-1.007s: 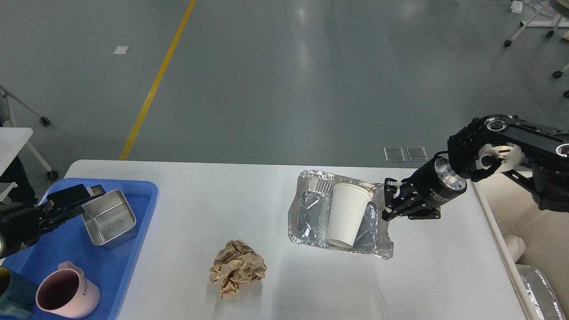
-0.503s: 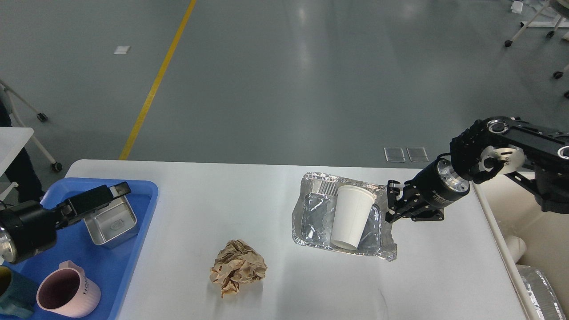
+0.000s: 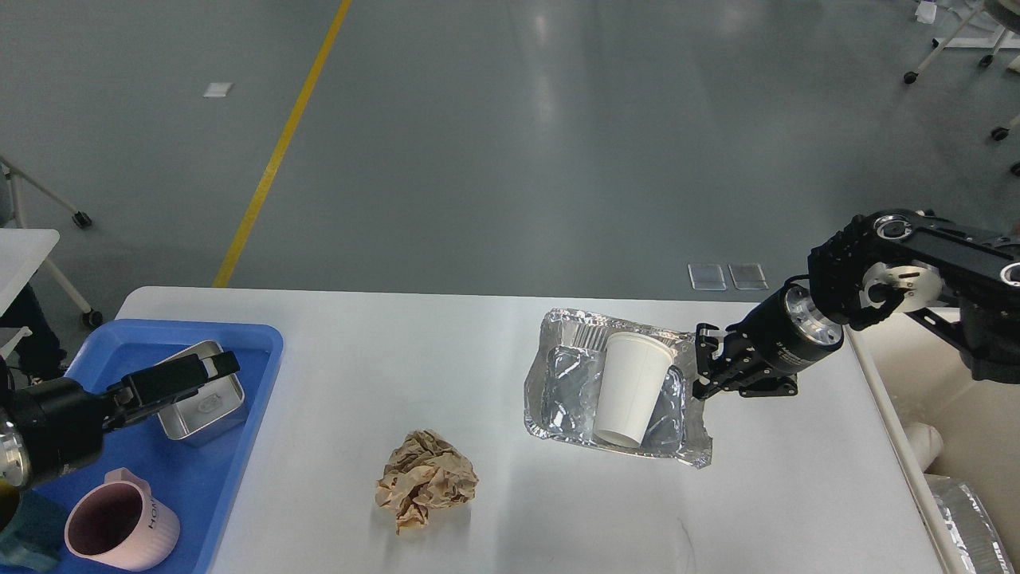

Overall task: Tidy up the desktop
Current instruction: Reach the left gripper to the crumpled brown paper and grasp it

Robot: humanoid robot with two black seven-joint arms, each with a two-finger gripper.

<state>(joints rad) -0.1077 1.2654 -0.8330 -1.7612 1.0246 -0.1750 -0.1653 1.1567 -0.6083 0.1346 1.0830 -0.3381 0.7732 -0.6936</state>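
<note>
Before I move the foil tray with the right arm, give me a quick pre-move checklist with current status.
1. Right claw at the foil tray's right edge: ok.
2. Right claw firmly closed on the foil: cannot tell, fingers dark.
3. White paper cup standing loose in the tray, may tip over: not ok.
4. Beige bin right of the desktop: ok.
5. Left claw over the blue tray, away from the path: ok.
6. Crumpled brown paper remains on the desktop: not ok.
</note>
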